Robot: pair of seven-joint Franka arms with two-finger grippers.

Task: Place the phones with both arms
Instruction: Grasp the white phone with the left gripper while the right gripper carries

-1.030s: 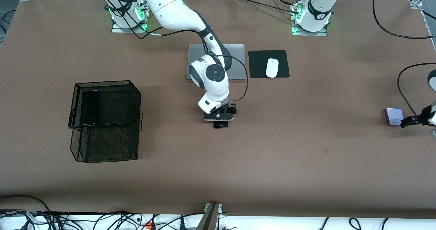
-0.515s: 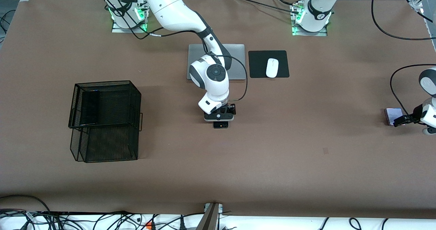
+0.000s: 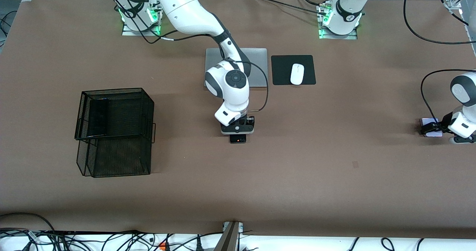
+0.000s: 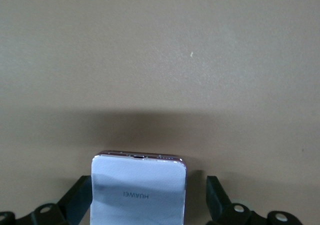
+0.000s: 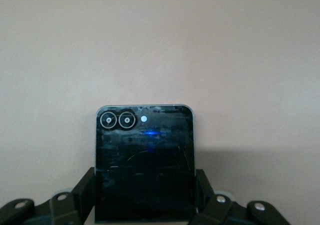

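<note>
Two end effectors are straddling two phones on the table.
Right end effector (image 3: 238, 131) is gripping the black phone (image 5: 144, 161); left end effector (image 3: 431, 129), fingers spread, is flanking the lilac-white phone (image 4: 138, 190).

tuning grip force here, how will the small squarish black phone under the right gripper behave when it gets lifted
The small squarish black phone looks like a stiff flat slab, so it probably won't flex. Its glossy face reflects light, so it may slip between the right gripper fingers, which sit at its two sides. Lying flat on the brown table, it shouldn't roll or tip, though the glass-like surface could be fragile.
</note>
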